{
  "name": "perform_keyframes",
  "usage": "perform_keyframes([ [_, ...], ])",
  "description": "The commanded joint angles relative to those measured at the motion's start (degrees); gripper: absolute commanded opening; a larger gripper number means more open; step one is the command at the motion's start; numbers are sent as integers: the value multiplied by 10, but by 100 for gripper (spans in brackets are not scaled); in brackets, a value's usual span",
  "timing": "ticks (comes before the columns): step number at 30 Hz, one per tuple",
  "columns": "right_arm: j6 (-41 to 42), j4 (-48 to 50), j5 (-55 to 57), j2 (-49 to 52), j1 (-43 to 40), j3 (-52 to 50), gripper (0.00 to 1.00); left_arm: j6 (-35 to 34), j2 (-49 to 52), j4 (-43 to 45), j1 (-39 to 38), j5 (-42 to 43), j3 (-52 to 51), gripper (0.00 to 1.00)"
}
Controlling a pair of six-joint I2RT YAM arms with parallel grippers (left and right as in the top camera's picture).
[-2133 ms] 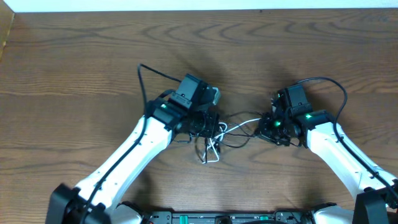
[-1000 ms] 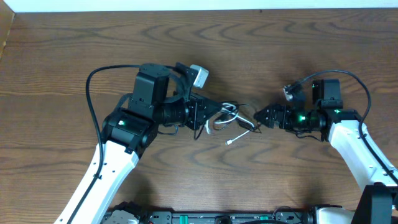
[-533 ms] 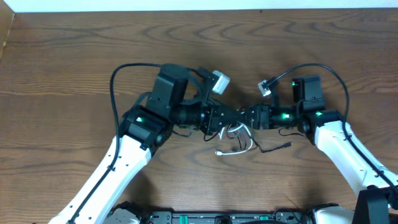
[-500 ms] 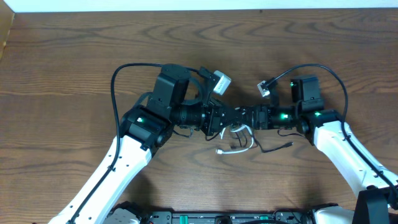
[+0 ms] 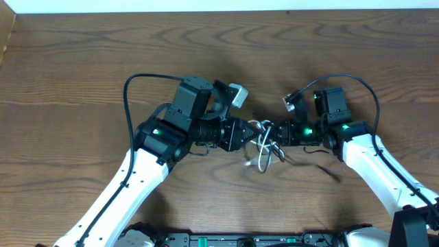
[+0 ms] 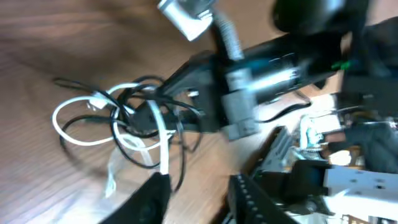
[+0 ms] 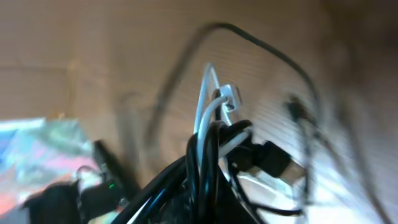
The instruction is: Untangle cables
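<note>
Surface: brown wood-grain table top [image 5: 82, 68], light wall strip along its far edge.
Cable bundle [image 5: 264, 134]: one knot of white and black strands, about the middle of the surface, between the two pincers.
White cable [image 5: 263, 156]: loops out of the knot toward the near edge. In the left wrist view it makes an open oval with a thicker strand [image 6: 163, 143] dropping toward one left finger. In the right wrist view it stands up as a narrow loop [image 7: 208, 99].
Black cable [image 6: 182, 155]: thin strands wound through the white loops. The right wrist view shows a wide arc [image 7: 261, 45] swinging clear of the knot, blurred.
Left pincer [image 5: 248, 130]: reaches in from the left edge side, its tips just beside the knot. Its fingers [image 6: 152, 199] are spread, with cable strands in the gap.
Right pincer [image 5: 276, 132]: reaches in from the right edge side. Its narrow black tips [image 6: 155, 113] are pressed together on the cable bundle [image 7: 211, 152], white and black strands bunched at the grip.
Arms: white links with black joints, both rising from the near edge and converging at mid-surface.
</note>
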Motion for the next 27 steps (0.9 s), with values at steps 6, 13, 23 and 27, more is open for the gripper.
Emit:
perform_keyframes([
  [6, -68, 97, -243, 1, 3, -1, 7, 3, 23, -11, -1, -43, 6, 38],
  [13, -68, 111, -273, 1, 3, -1, 11, 3, 40, -13, -1, -67, 6, 38],
  [23, -37, 69, -150, 1, 3, -1, 21, 3, 48, -39, -1, -127, 6, 39],
  [27, 15, -65, 137, 1, 3, -1, 22, 3, 63, -99, -1, -198, 6, 40],
])
